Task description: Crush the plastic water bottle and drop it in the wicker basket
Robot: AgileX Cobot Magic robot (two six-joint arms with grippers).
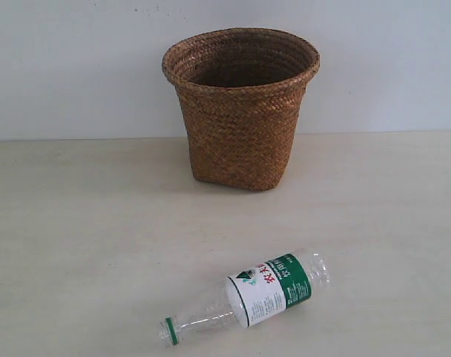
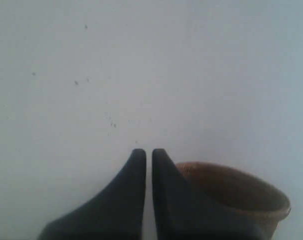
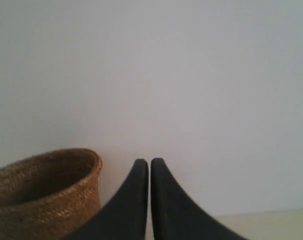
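The plastic water bottle (image 1: 255, 296) lies on its side near the table's front edge, uncrushed, green neck ring toward the lower left, green-and-white label facing up. The brown wicker basket (image 1: 241, 111) stands upright at the back of the table against the wall. Neither arm shows in the exterior view. My left gripper (image 2: 148, 151) is shut with nothing in it, facing the wall, the wicker basket (image 2: 251, 197) rim partly behind one finger. My right gripper (image 3: 149, 162) is also shut and holds nothing, with the wicker basket (image 3: 46, 192) beside it. The bottle is out of both wrist views.
A pale wooden table (image 1: 77, 245) runs from the front edge to a plain white wall (image 1: 77, 67) behind the basket. Nothing else stands on it.
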